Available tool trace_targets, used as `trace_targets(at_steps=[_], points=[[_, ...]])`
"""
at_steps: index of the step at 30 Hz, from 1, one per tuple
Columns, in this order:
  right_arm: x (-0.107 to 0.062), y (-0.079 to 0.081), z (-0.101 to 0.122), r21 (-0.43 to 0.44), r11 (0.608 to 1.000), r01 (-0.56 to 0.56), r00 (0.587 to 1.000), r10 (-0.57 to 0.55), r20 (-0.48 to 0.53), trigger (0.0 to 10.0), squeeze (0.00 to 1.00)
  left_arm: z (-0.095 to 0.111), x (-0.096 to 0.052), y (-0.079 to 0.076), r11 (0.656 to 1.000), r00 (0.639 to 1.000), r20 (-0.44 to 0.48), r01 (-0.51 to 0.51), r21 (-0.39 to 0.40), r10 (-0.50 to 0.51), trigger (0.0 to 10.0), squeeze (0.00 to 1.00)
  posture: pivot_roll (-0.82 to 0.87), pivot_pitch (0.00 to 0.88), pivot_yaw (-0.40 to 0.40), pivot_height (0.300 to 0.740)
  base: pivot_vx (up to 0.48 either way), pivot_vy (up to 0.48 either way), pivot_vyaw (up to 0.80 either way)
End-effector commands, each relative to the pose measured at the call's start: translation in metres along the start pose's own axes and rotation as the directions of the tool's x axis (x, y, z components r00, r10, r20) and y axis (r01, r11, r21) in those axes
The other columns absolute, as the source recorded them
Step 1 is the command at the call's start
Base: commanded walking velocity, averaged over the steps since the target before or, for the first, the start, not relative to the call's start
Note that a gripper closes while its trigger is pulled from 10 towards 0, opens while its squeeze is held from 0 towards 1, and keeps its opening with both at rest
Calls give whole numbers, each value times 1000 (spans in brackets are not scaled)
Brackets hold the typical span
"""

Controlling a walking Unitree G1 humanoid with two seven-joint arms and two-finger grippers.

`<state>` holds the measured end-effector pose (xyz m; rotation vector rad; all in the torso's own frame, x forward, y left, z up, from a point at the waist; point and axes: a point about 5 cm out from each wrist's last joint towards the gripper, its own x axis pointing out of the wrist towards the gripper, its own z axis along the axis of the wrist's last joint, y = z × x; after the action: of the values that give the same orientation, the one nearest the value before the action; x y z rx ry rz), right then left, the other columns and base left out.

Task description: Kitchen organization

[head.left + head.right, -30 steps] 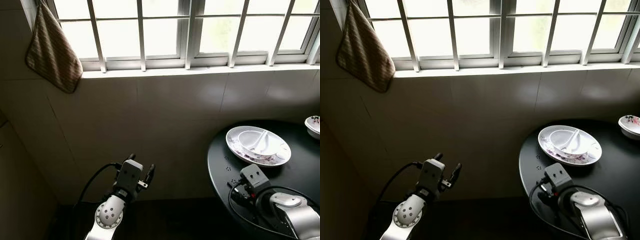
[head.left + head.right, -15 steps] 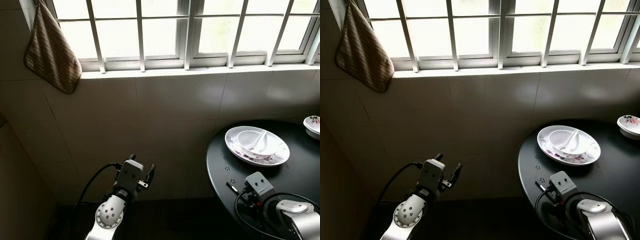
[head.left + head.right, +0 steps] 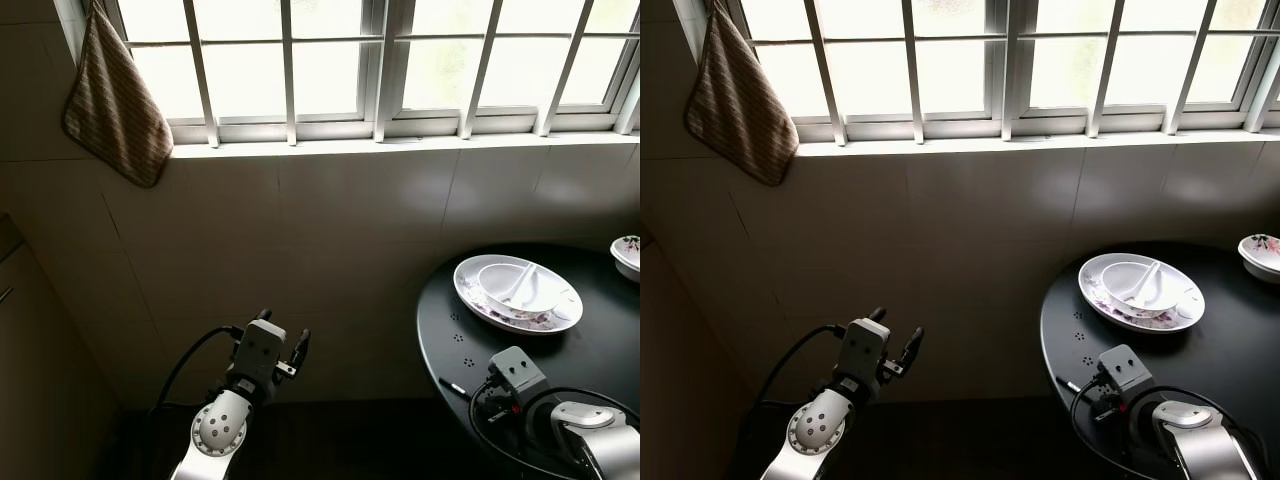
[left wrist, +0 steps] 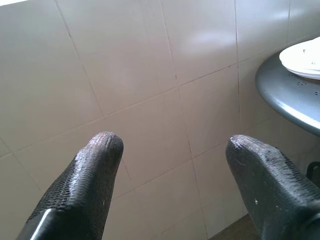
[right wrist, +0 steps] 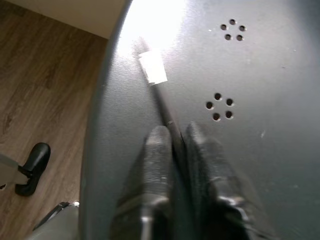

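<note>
Here the right hand [image 5: 175,142] hovers low over the near edge of the round black desk [image 3: 600,340], its two black fingers [image 5: 159,150] pinched on a thin dark stick with a white band [image 5: 154,67] that points out toward the desk's rim. Farther back on the desk sits a white oval plate [image 3: 480,295] carrying a white bowl and spoon [image 3: 520,285]. The left hand [image 4: 170,165] is raised before the tiled wall [image 4: 130,65], fingers spread wide and holding nothing.
</note>
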<state>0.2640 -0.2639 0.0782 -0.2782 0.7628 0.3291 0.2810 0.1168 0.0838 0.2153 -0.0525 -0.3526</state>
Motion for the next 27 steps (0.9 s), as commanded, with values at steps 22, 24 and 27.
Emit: trace_targets(at_steps=[22,24,27], points=[[-18,2,82,92,991,101,904,-130,407,0,0,0,1,2,1000,1000,-12,-5,-13,4,10000,0,-65,0,-2,740,0,0,0],[-22,3,91,65,989,136,879,-151,453,0,0,0,2,2,1000,1000,-12,-5,-13,4,10000,0,-63,0,-2,740,0,0,0],[-22,6,98,60,984,170,857,-178,484,0,0,0,2,2,1000,1000,-13,-5,-14,5,10000,0,-62,0,-3,740,0,0,0]])
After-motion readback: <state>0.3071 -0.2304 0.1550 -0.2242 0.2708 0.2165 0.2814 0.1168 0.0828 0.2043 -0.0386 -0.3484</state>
